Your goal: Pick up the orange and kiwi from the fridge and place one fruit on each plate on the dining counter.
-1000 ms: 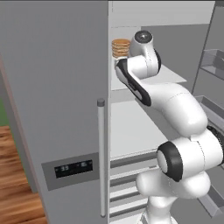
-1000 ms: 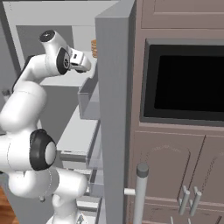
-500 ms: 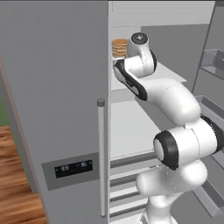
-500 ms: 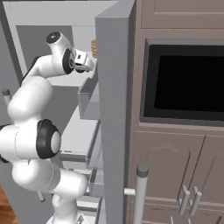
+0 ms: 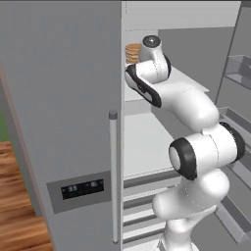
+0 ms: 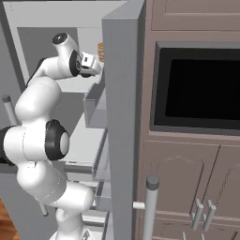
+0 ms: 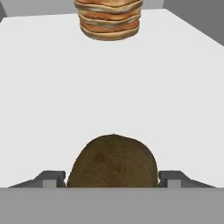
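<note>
Inside the fridge (image 5: 73, 98), the end effector (image 7: 113, 181) brackets the kiwi (image 7: 112, 162) on the shelf (image 7: 52, 87), grip unconfirmed; both fruit placements remain.

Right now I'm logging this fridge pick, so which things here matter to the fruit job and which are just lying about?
Part of the job:
kiwi, between the fingertips of the gripper
fridge, door open
shelf under the kiwi

Lying about:
stack of cakes
wall oven
</note>
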Controlling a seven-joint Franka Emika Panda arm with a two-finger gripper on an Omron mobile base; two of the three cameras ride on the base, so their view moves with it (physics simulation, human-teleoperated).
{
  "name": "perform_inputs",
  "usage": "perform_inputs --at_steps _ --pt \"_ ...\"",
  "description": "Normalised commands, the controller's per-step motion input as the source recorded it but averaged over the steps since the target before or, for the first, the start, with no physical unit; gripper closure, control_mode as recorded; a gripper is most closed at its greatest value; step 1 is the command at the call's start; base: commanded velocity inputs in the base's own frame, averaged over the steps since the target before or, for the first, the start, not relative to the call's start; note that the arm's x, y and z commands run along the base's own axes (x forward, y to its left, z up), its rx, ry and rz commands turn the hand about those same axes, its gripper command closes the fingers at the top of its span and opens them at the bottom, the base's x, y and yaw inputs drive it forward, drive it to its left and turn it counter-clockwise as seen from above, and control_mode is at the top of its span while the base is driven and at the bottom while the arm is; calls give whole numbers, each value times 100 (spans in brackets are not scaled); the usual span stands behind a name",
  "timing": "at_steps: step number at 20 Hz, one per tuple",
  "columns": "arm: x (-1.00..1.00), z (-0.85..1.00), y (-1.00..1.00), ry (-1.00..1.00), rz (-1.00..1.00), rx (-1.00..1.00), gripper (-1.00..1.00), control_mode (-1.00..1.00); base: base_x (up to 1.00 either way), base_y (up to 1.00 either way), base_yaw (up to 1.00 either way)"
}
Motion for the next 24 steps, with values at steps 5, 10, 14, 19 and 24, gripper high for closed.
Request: perform_inputs --at_steps 5,10,14,19,24 --pt "-11 -10 4 -2 0 0 100 -100 0 0 0" --pt "-69 -6 0 -15 -4 0 100 -100 0 0 0" --pt "-85 -3 0 -25 -4 0 100 -100 0 0 0" --pt "-100 22 0 -13 -8 7 100 -100 0 0 0" --pt "-100 46 0 1 -9 10 100 -100 0 0 0"
